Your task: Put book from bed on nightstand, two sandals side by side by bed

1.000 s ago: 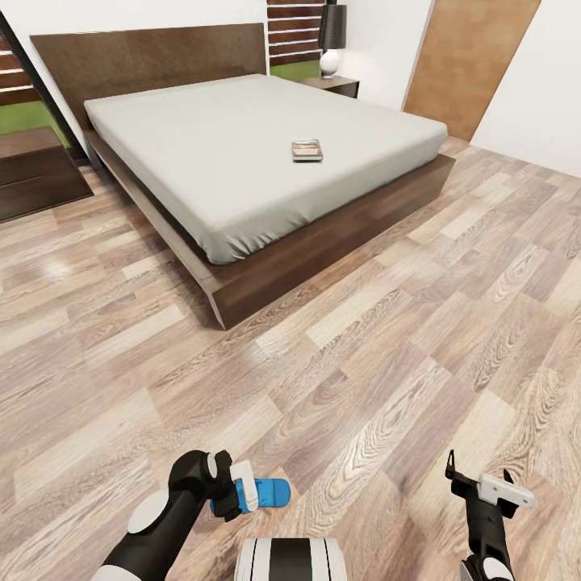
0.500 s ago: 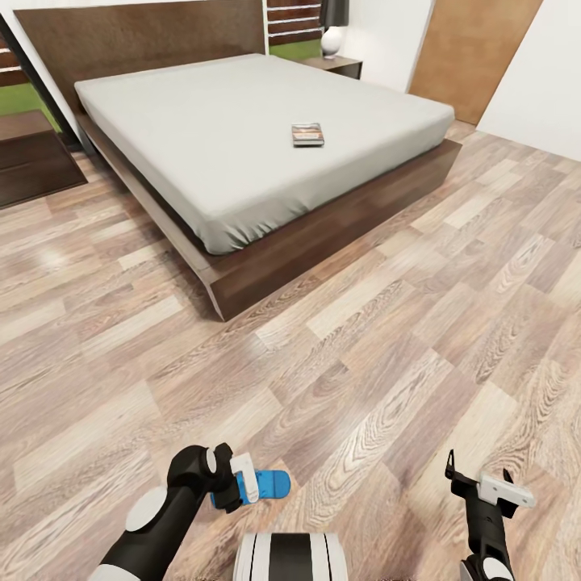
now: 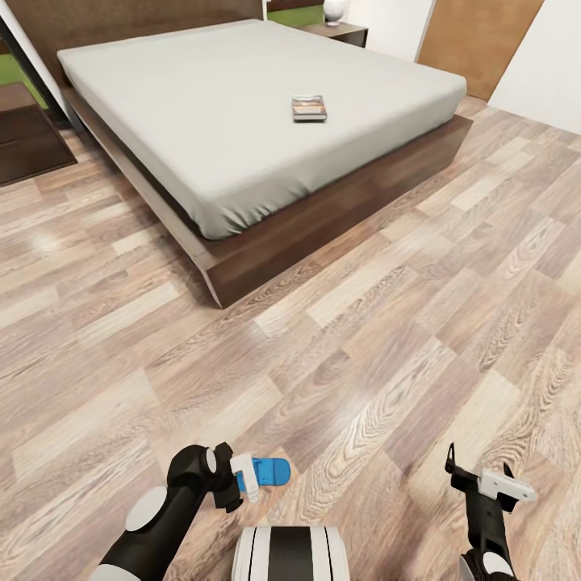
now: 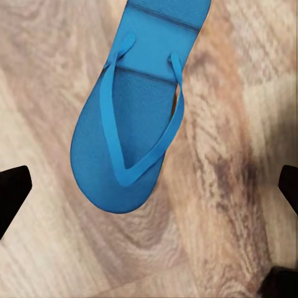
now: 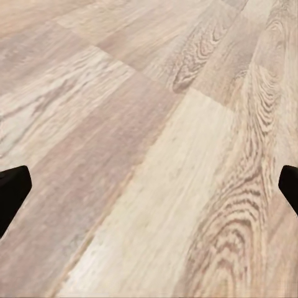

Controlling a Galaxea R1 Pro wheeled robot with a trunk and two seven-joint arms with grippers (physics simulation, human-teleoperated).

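Lying flat on grained wood planks (image 4: 236,186): slim foot-shaped sandal (image 4: 133,124).

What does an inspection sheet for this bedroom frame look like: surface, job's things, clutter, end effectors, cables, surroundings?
Surface: wood-plank floor.
Job's things: book lies flat on the bed, near its right side; one blue sandal lies on the floor, straps up; nightstand stands beyond the bed.
Clutter: nothing seen.
End effectors: left end effector open, over the sandal, not touching it; right end effector open, over bare floor.
Cables: nothing seen.
Surroundings: wooden door at the far right; dark cabinet left of the bed.
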